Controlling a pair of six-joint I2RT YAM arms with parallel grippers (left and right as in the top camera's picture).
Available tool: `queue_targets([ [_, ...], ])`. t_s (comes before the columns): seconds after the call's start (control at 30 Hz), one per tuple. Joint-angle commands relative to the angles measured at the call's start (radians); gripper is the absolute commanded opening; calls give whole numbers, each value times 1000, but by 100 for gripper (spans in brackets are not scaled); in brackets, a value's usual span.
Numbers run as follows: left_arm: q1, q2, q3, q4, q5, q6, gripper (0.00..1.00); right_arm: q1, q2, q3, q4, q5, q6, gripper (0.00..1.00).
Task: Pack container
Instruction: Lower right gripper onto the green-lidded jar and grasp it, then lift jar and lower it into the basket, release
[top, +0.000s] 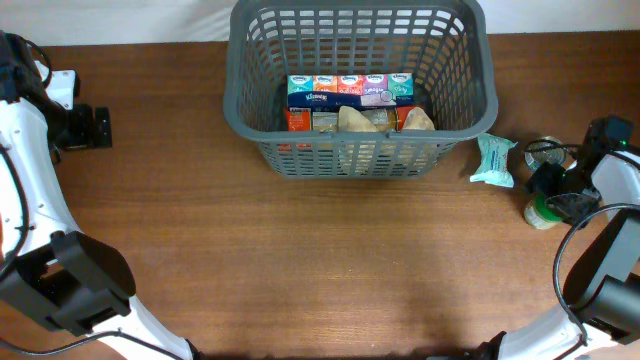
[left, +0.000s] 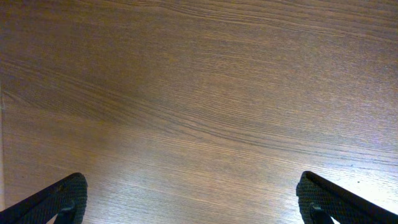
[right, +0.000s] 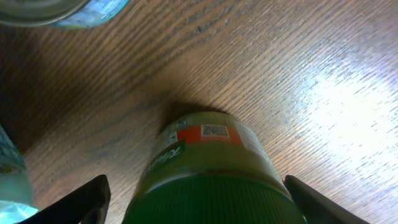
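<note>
While the right gripper (right: 199, 202) hangs over a green-lidded jar (right: 208, 168), the container (top: 250, 110) sits at the far middle of the table (top: 330, 260).
That gripper's jaws stand wide, one finger on either side of the jar with a gap on the left side only, gripping nothing. The jar stands far right, near a tin can (top: 545, 152) and a teal packet (top: 493, 160) lying just right of the container. Inside the container are a row of tissue packs (top: 350, 88) and pale bags (top: 355, 120). The left gripper (left: 191, 190), far off to the left, is spread wide above bare wood, holding nothing.
</note>
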Motion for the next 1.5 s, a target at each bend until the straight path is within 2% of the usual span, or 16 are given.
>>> queue_targets([
  [0.0, 3, -2, -3, 0, 11, -14, 99, -6, 7, -6, -4, 4, 12, 80],
  [0.1, 3, -2, -3, 0, 11, -14, 99, -7, 7, -6, -5, 21, 24, 75],
  [0.2, 3, -2, -3, 0, 11, -14, 99, -6, 7, -6, -12, 21, 41, 57],
  [0.27, 3, -2, -3, 0, 11, -14, 99, -6, 6, -6, -15, 16, 49, 41],
  [0.3, 3, -2, -3, 0, 11, -14, 99, -6, 5, -6, -18, 16, 63, 37],
  [0.47, 3, -2, -3, 0, 11, -14, 99, -6, -25, 16, -51, -6, 76, 26],
  [0.53, 3, -2, -3, 0, 11, -14, 99, -6, -60, 55, -85, -6, 75, 13],
  [0.57, 3, -2, -3, 0, 11, -14, 99, -6, -76, 78, -105, -6, 75, 11],
  [0.8, 3, -2, -3, 0, 11, -14, 99, 15, -247, 345, -296, -40, 3, 10],
  [0.97, 3, -2, -3, 0, 11, -14, 99, 102, -378, 567, -358, -55, -57, 4],
  [1.1, 3, -2, -3, 0, 11, -14, 99, 240, -457, 695, -320, -88, -140, 4],
  [1.23, 3, -2, -3, 0, 11, -14, 99, 410, -486, 711, -220, -152, -174, 4],
  [1.33, 3, -2, -3, 0, 11, -14, 99, 527, -461, 708, -150, -155, -235, 4],
  [1.47, 3, -2, -3, 0, 11, -14, 99, 654, -340, 708, -64, -156, -317, 4],
])
